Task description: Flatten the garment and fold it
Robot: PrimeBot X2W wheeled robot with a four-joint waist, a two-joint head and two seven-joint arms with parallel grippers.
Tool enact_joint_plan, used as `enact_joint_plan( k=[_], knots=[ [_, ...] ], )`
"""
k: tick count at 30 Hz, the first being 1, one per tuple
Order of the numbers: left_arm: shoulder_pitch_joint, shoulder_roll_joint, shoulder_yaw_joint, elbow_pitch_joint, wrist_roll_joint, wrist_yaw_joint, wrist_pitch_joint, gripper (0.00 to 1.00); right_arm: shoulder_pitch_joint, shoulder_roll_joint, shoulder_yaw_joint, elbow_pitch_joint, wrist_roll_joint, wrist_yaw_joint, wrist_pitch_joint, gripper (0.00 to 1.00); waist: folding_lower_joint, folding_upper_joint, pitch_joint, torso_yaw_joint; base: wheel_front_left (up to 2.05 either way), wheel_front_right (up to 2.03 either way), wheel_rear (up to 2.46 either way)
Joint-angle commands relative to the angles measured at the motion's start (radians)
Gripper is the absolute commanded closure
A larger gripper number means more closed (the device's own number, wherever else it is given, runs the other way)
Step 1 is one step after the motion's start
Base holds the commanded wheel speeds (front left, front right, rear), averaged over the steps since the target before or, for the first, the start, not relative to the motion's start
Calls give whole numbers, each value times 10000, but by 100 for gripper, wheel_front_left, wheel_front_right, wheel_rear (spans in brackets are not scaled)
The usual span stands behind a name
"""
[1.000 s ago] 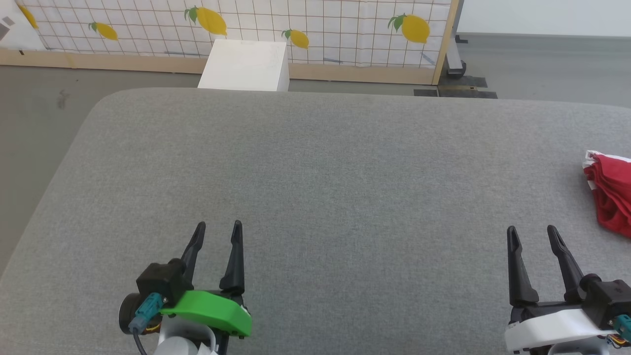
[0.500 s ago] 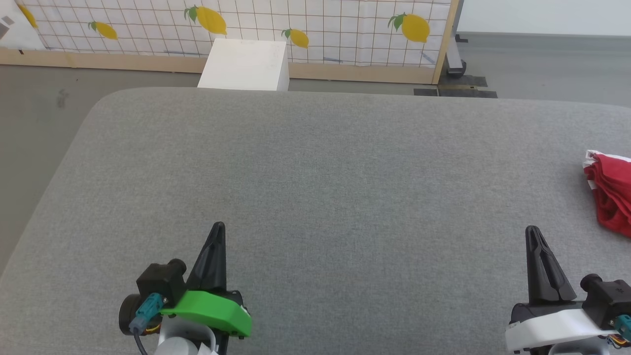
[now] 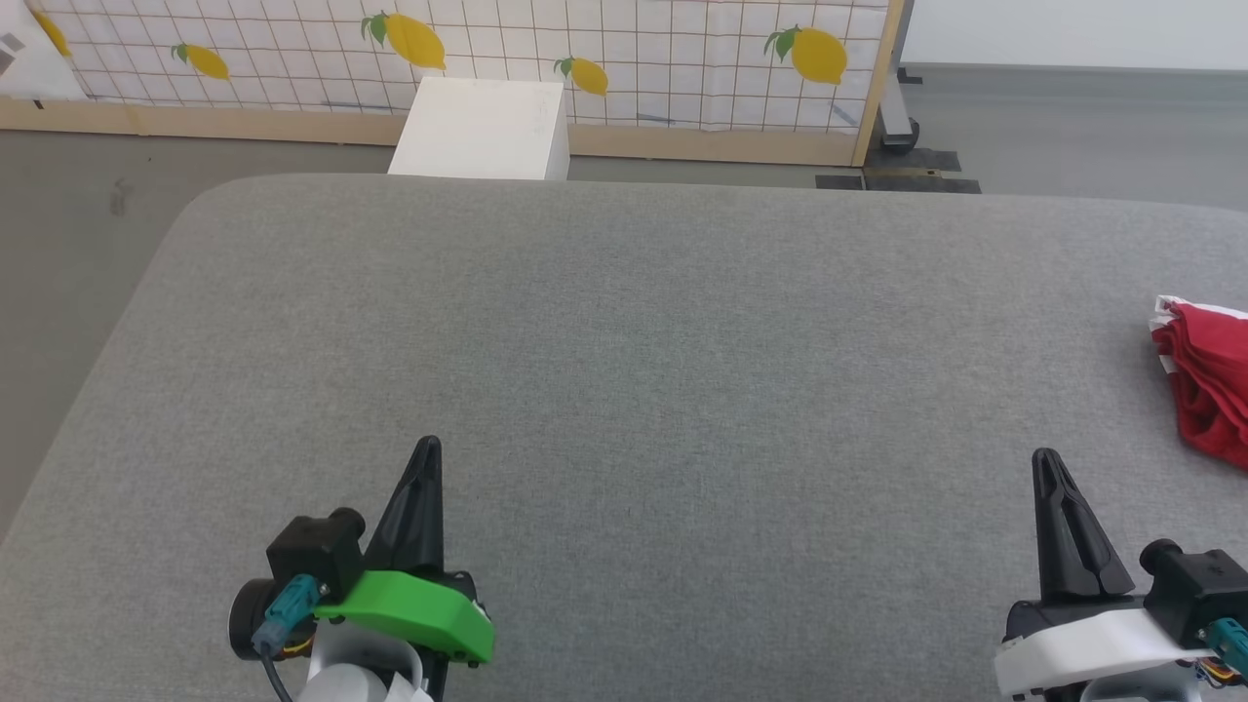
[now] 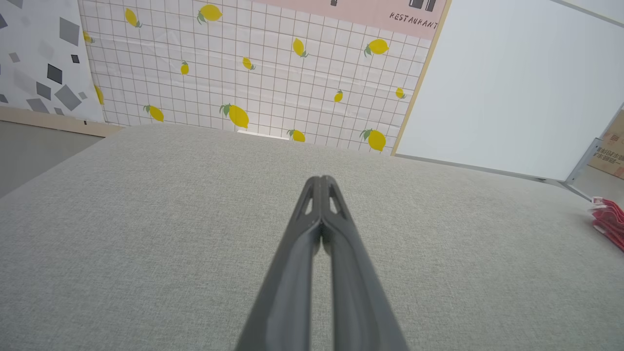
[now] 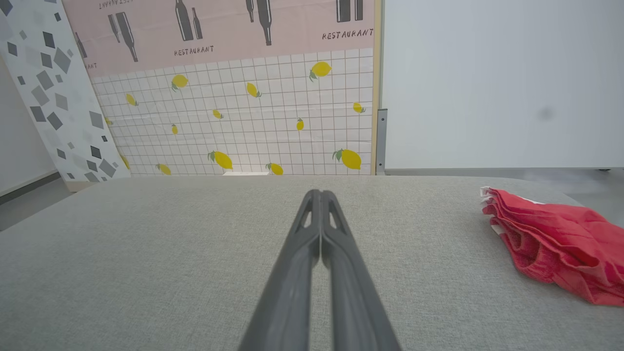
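The garment (image 3: 1209, 380) is a crumpled heap of bright red fabric with white trim, lying at the far right of the grey padded table (image 3: 643, 331) and cut off by the head view's right edge. It shows again as the garment (image 5: 555, 239) right of my right fingers and as the garment (image 4: 608, 222) at the far right edge. My left gripper (image 3: 426, 448) rests shut and empty at the lower left, far from the cloth. My right gripper (image 3: 1045, 458) is shut and empty at the lower right, a short way left of and nearer than the garment.
A white box (image 3: 483, 132) stands on the floor just beyond the table's far edge. Behind it runs a lemon-print grid panel (image 3: 624, 58) with a wooden frame. Grey floor (image 3: 68, 224) lies past the table's rounded left edge.
Both grippers went from open to shut about half a second ago and have stayed shut. The arms and the garment have held their places.
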Motion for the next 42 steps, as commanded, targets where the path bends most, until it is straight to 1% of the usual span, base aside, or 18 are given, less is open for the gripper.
enact_joint_plan(
  k=[1,42],
  knots=[
    [66,-4,34,-80,188,63,83,100,-77,3,43,-41,-67,-2,78,100,1,0,-1,-5,0,0,0],
    [267,-14,440,-663,1074,259,912,100,-316,10,343,-182,-498,-7,904,100,1,0,-15,-144,0,0,0]
  ],
)
